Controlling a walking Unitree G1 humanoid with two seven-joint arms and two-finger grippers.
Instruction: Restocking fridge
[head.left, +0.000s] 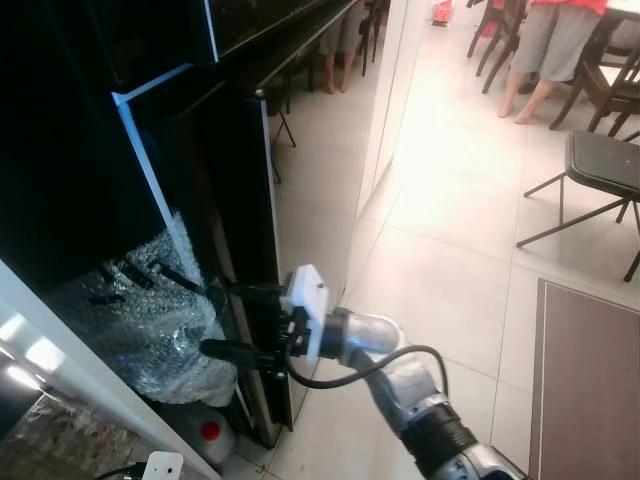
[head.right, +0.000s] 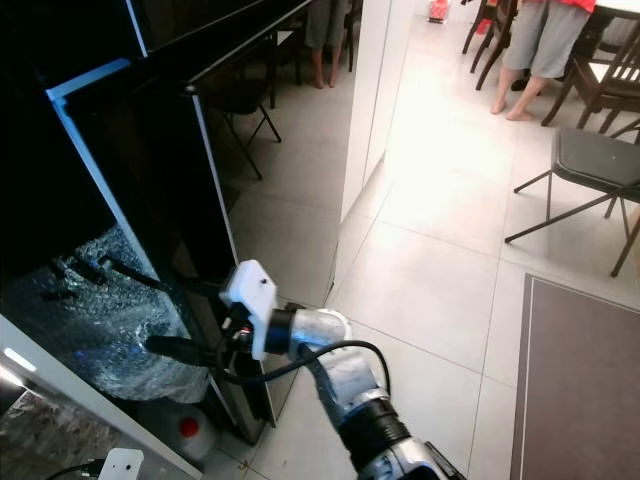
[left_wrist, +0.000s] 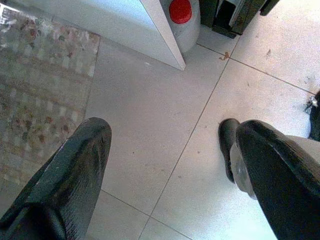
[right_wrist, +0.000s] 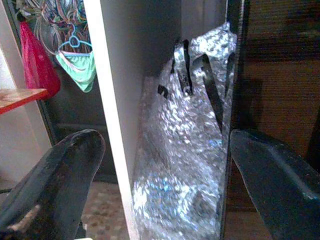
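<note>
Black fridge (head.left: 120, 150) fills the left side, tall and glossy, its door (head.left: 245, 260) swung out with the edge facing the camera. White panel (right_wrist: 112, 120) stands beside the fridge, seen in right wrist view. Pale tiled floor (head.left: 450, 230) runs to the right and back; a brown mat (head.left: 590, 390) lies on it at far right. Folding chair (head.left: 600, 165) stands past the mat, more chairs further back with a person's bare legs (head.left: 530, 95) among them.

Silver crinkly bag (head.left: 160, 330) with black straps sits low, between the fridge door edge and the white panel, no gripper touching it. White jug with red cap (head.left: 210, 432) stands on the floor just below the bag, near the door's bottom corner.

Right gripper (head.left: 230, 320) is raised at the door edge, fingers spread wide, side by side, straddling the door's edge with the bag just behind; cannot tell if the pads touch the door. Left gripper (left_wrist: 165, 165) hangs low over bare tiles, pointing down, fingers wide apart and holding nothing. Patterned rug (left_wrist: 35, 90) lies beside it.
</note>
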